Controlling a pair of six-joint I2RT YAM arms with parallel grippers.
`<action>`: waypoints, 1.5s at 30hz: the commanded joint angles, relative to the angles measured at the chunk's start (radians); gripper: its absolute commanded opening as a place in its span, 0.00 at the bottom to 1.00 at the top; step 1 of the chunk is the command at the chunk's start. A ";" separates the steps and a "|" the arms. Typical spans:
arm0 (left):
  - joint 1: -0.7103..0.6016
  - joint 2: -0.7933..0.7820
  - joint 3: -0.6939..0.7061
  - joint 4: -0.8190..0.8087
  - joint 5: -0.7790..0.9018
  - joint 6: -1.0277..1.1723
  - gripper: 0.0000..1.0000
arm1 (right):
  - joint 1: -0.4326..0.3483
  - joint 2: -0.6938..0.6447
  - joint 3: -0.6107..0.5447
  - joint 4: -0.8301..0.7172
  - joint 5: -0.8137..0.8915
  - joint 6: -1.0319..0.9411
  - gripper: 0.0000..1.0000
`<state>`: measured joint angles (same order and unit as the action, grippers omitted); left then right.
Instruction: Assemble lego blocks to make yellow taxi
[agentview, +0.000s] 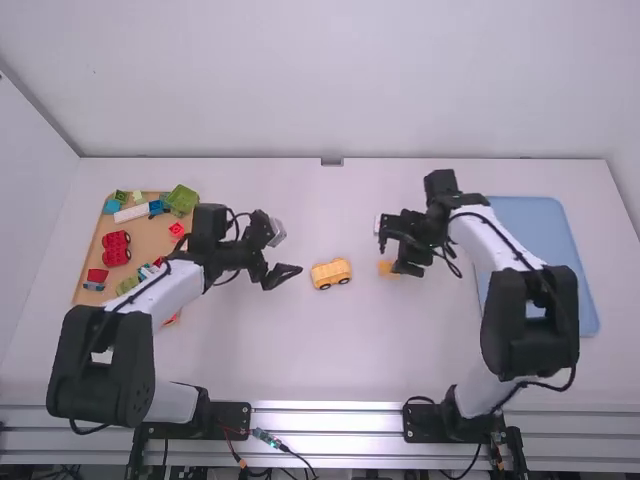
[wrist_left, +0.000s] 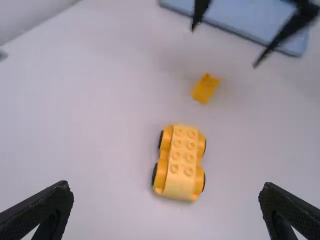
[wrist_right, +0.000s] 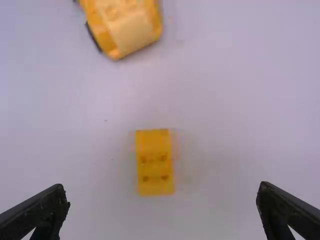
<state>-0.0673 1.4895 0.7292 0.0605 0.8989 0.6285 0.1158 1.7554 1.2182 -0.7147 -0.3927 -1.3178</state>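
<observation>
A yellow car base with dark wheels stands upright near the table's middle; the left wrist view shows the studs on top of this car base. Just left of it in the high view is my left gripper, open and holding nothing; its own view has the gripper wide apart. A small yellow-orange block lies right of the car, under my right gripper. In the right wrist view the block sits between and beyond the open right gripper, untouched.
A wooden tray with several coloured blocks stands on the left, partly behind the left arm. On the right a blue tray lies beside and partly beneath the right arm.
</observation>
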 joint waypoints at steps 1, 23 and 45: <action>-0.008 0.003 -0.092 0.100 0.154 0.047 0.99 | -0.066 -0.032 -0.002 0.004 -0.246 -0.066 0.99; -0.173 0.474 -0.013 0.568 0.092 -0.043 0.99 | -0.182 0.115 -0.442 0.814 -0.526 0.062 0.99; -0.273 0.540 -0.163 0.912 -0.284 -0.169 0.99 | -0.174 0.124 -0.446 0.805 -0.524 0.057 0.99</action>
<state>-0.3435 2.0197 0.5919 0.9588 0.6231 0.4683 -0.0608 1.8664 0.7803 0.0933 -0.8982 -1.2621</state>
